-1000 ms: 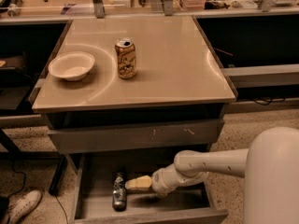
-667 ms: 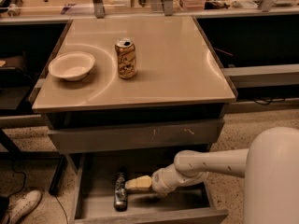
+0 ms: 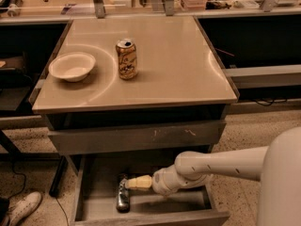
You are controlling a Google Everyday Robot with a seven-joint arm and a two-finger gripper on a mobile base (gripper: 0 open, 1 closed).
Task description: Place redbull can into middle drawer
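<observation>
— How far along is it?

— Nearly there, by my reading. Nearest us, the open drawer (image 3: 155, 218) is pulled out, and the slim can (image 3: 123, 199) is inside it, toward the left, lying on its side on the bare grey floor.

— Has it been let go?

— Yes. The gripper (image 3: 131, 183) is down in the drawer too, its tip right against the can's upper part, reaching in from the right on the white arm (image 3: 221, 164). It is open and does not clasp the can.

— So what is left?

— Drawing the arm out without knocking the can.

— And farther back?

— The shut drawer front (image 3: 136, 136) with pale scratches, then the table top (image 3: 183, 65) with a gold can (image 3: 127, 59) and a white bowl (image 3: 72, 66) to its left, both well apart from the work.
</observation>
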